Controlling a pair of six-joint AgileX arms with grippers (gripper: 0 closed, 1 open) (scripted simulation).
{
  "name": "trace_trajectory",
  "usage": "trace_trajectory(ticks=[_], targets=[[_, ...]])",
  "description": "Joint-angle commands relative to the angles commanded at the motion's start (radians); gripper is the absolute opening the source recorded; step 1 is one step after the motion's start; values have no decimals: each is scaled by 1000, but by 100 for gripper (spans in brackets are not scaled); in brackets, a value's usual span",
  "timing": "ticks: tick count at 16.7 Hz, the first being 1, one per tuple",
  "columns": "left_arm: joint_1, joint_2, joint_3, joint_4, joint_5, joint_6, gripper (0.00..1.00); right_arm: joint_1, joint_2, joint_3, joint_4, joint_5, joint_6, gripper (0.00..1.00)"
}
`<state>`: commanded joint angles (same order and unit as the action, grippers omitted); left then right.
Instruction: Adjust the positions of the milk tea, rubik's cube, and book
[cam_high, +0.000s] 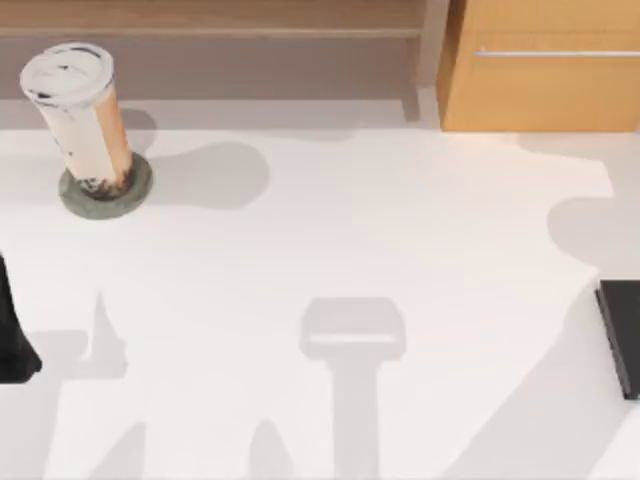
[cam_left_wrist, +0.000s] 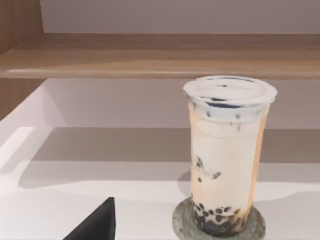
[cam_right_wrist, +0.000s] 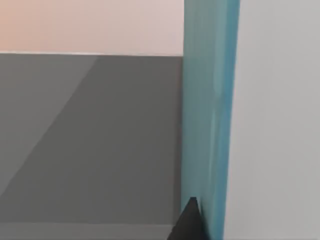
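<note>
The milk tea (cam_high: 82, 115) is a tall cup with a white lid, white and orange-brown sides and dark pearls. It stands upright on a flat grey disc (cam_high: 135, 190) at the table's back left. My left arm (cam_high: 15, 340) is parked at the left edge, well in front of the cup. The left wrist view has the milk tea (cam_left_wrist: 227, 155) ahead, apart from my left gripper (cam_left_wrist: 97, 222). In the right wrist view the teal book (cam_right_wrist: 210, 115) stands edge-on against my right gripper (cam_right_wrist: 192, 220), which is shut on it. The rubik's cube is out of view.
A black flat slab (cam_high: 622, 338) lies at the table's right edge. A wooden cabinet (cam_high: 540, 90) with a metal handle stands at the back right. A low wooden shelf (cam_high: 210, 20) runs along the back. Arm shadows fall across the white table (cam_high: 400, 230).
</note>
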<state>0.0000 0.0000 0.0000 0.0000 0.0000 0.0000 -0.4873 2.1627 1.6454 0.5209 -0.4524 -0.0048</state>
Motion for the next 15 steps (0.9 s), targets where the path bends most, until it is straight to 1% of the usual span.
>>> trace_trajectory(ticks=[3,6,9,15], targets=[[0,0,0,0,0,0,100,4,-14,23,-11,1,22,0],[0,0,0,0,0,0,100,-4,-62,56,-26,24,65,0],[0,0,0,0,0,0,100,-7,-79,56,-24,45,32,0],[0,0,0,0,0,0,100,-8,-45,-28,-15,-9,1,0]])
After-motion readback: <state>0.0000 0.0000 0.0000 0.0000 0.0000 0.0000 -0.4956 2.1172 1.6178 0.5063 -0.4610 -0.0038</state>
